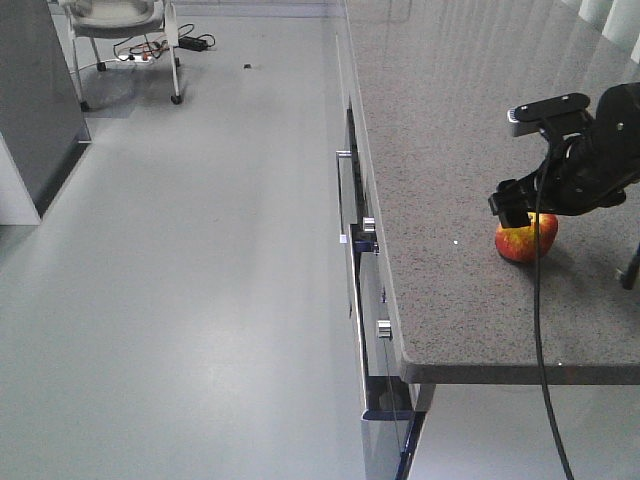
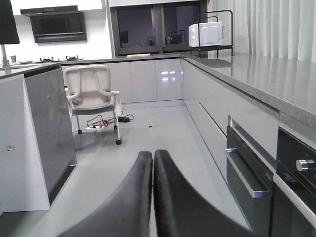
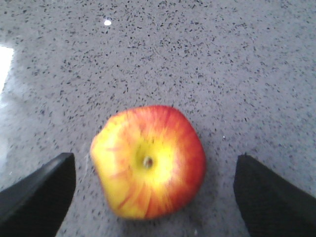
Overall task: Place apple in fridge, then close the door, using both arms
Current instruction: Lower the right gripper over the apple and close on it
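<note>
The apple (image 3: 148,160), red with yellow patches, rests stem-up on the speckled grey counter (image 1: 440,130), near its front right part (image 1: 527,240). My right gripper (image 3: 154,159) hangs just over the apple and is open. One finger stands on each side of the fruit with a gap, touching nothing. In the front view the right gripper (image 1: 528,218) sits right on top of the apple. My left gripper (image 2: 152,155) is shut and empty, held over the floor. A dark grey slab with a white face (image 2: 47,133) stands at the left; I cannot tell whether it is the fridge or its door.
Below the counter edge is a built-in oven with a bar handle (image 1: 343,195) and knobs (image 1: 368,224). A wheeled office chair (image 2: 93,94) and floor cables (image 1: 165,48) stand at the far side. A microwave (image 2: 205,33) sits on the far counter.
</note>
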Tool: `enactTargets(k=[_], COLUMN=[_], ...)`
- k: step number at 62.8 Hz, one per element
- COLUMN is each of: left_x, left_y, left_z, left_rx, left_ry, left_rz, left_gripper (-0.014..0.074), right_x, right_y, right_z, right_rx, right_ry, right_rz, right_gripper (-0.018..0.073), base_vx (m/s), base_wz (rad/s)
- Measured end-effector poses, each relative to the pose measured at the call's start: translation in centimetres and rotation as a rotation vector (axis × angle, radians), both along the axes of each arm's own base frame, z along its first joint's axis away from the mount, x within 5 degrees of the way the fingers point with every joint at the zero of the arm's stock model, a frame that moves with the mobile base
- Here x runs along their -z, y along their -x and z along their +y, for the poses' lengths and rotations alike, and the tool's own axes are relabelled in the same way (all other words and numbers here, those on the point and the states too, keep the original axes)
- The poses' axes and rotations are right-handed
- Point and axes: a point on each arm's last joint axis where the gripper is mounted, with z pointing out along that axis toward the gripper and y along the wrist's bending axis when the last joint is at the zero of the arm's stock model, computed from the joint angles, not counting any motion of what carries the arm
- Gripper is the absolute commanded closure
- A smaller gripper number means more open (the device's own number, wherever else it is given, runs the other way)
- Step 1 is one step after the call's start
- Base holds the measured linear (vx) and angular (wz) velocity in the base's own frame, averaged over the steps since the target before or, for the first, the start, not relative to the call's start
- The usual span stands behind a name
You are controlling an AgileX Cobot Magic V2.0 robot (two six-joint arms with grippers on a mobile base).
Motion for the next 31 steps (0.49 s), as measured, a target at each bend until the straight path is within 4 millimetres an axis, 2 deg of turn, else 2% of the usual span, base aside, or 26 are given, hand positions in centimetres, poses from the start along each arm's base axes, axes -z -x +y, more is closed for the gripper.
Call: enactTargets(k=[21, 31], left_x=[0.0, 0.0], left_y=[0.0, 0.0], left_z=[0.0, 0.0], left_rx=[0.0, 0.0], left_ry=[0.0, 0.0], left_rz=[0.0, 0.0], left_gripper=[0.0603, 0.0603], right_x=[3.7, 4.7], right_y=[-2.7, -3.1], right_z=[0.1, 0.1], right_rx=[-0.004, -0.004], right_ry=[0.002, 0.002], right_rz=[0.044, 0.062], right_gripper=[-0.0031, 0.0055], base_vx=[0.0, 0.0], base_wz=[0.0, 0.0])
